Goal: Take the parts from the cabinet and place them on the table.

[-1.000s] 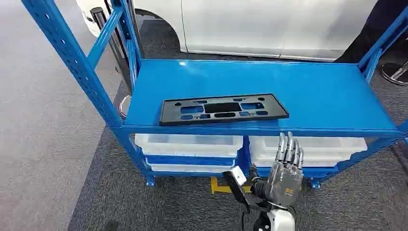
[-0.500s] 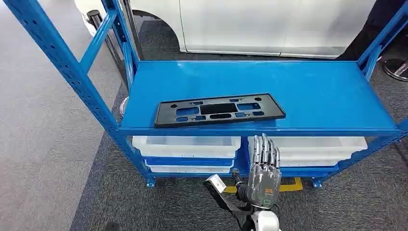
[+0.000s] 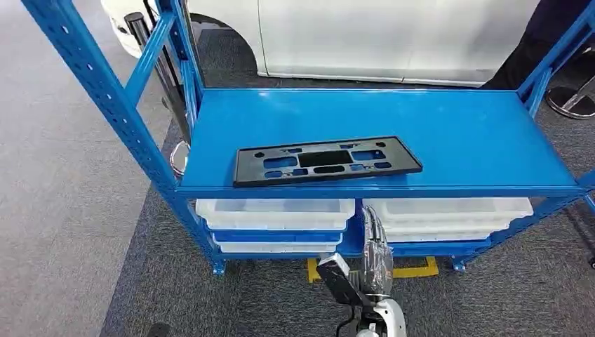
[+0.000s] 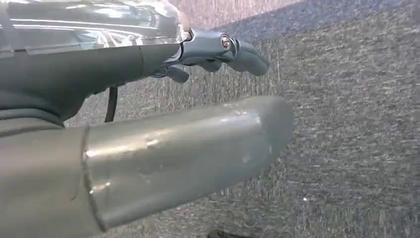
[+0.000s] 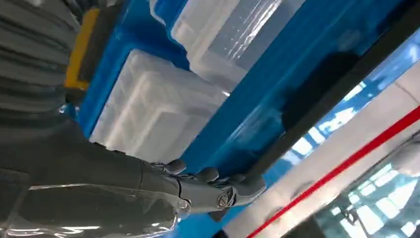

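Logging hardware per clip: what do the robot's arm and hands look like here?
The right robot hand is dark grey with metallic fingers, on a silver-white forearm carrying a black camera block and thin black cable. Up close, the left robot hand shows a thick grey thumb, darker fingers, a silver pivot screw and a glossy clear cover.

The part lies flat on the cabinet's top shelf, near its front edge, left of centre. Two stacks of bins sit side by side below; the right hand hangs in front.

A white car stands behind the rack on grey carpet, with yellow floor tape below
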Controlling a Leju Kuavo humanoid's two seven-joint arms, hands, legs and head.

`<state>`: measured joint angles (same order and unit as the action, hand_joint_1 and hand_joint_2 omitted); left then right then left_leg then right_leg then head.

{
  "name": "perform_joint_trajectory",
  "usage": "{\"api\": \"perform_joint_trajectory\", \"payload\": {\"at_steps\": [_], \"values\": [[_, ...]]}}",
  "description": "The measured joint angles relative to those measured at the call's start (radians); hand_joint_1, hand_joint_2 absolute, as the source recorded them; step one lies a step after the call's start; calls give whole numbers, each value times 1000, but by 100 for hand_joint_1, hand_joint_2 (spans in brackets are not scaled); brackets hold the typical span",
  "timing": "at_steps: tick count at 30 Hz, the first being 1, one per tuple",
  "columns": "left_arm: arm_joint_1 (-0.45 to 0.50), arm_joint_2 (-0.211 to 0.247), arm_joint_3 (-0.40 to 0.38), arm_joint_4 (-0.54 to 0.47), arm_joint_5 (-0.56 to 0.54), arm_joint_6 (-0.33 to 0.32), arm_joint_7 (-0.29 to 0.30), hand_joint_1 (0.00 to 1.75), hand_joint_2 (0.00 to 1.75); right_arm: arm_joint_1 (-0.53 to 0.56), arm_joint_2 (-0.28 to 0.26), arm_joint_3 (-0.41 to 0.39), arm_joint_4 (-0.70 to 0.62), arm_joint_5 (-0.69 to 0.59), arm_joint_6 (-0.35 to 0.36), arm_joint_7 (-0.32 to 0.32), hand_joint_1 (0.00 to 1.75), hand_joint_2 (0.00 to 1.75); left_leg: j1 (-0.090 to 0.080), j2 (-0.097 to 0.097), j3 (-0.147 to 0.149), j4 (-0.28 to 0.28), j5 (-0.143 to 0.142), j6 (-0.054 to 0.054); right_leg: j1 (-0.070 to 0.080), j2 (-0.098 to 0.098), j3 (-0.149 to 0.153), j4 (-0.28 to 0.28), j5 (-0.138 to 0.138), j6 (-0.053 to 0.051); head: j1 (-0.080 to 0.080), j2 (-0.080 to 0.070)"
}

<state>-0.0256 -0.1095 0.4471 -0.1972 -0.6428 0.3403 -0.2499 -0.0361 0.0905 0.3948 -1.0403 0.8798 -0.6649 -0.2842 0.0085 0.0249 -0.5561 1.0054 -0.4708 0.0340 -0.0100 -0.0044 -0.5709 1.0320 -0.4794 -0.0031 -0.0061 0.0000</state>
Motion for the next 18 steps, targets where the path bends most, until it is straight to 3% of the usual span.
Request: {"api": "perform_joint_trajectory", "payload": {"at_steps": [1, 4, 5, 7, 8, 9, 10, 11, 12, 13, 15, 16, 18], "values": [[-2, 1, 3, 0, 0, 0, 0, 0, 0, 0, 8, -5, 6, 24, -8, 9, 0, 0, -7, 1, -3, 4, -2, -4, 8, -1, 7, -11, -5, 0, 0, 0], [0, 7, 5, 0, -4, -1, 2, 0, 0, 9, 23, -20, 16, 43, -16, 25, 0, 0, -4, 3, -1, -2, 2, -18, 10, 3, 3, -10, -5, -2, -1, 0], [0, 10, 5, 0, -4, -1, 2, 0, 0, 10, 27, -21, 16, 46, -18, 27, 0, 0, -8, 4, 0, -1, 0, -26, 1, 5, 6, -20, 1, -11, -1, 0], [1, 13, 5, 0, -10, -1, 2, 0, 0, 9, 39, -23, 19, 64, -24, 34, 0, 0, -2, -14, -25, 62, -51, -36, -4, 2, 11, -27, 6, -22, -1, 0], [1, 13, 5, 0, -11, -1, 2, 0, 0, 9, 43, -23, 22, 76, -26, 40, 0, 0, 0, -16, -60, 140, -94, -40, -3, 2, 10, -27, 5, -22, -1, 0], [2, 15, 6, 0, -11, -1, 2, 0, 0, 11, 47, -24, 24, 85, -26, 44, 0, 175, 2, -16, -97, 221, -130, -44, -2, 2, 10, -27, 5, -23, -1, 0], [4, 17, 7, 0, -13, -2, 2, 0, 0, 13, 47, -24, 25, 93, -27, 51, 0, 175, 2, -16, -129, 289, -151, -46, -2, 3, 10, -26, 4, -24, -1, 0], [5, 18, 8, 0, -13, -2, 2, 0, 0, 14, 48, -25, 28, 102, -28, 55, 0, 175, 2, -16, -142, 313, -147, -48, -2, 5, 10, -25, 4, -24, -1, 0], [6, 18, 10, 0, -14, -2, 2, 0, 0, 15, 50, -26, 29, 114, -28, 61, 0, 175, 2, -16, -132, 287, -119, -47, -2, 7, 12, -24, 3, -24, -1, 0], [6, 20, 11, 0, -18, -3, 2, 0, 0, 16, 53, -29, 29, 137, -29, 66, 0, 175, 3, -16, -101, 218, -73, -45, -2, 10, 13, -22, 1, -22, -1, 0], [5, 22, 13, 0, -21, -6, 2, 0, 0, 17, 65, -41, 27, 184, -29, 73, 0, 175, 3, -18, -17, 37, 12, -36, -2, 14, 17, -17, -5, -16, -1, 0], [5, 23, 16, 0, -21, -12, 1, 0, 0, 18, 69, -49, 23, 216, -31, 80, 0, 175, -2, -23, -1, 17, -6, -33, 4, 14, 13, -13, -8, -11, -1, 0], [3, 23, 29, 0, -14, -27, 1, 0, 0, 20, 77, -64, 19, 291, -34, 85, 0, 175, -4, -23, -6, 9, -4, -26, 4, 16, 7, -11, -5, -3, -1, 0]]}}
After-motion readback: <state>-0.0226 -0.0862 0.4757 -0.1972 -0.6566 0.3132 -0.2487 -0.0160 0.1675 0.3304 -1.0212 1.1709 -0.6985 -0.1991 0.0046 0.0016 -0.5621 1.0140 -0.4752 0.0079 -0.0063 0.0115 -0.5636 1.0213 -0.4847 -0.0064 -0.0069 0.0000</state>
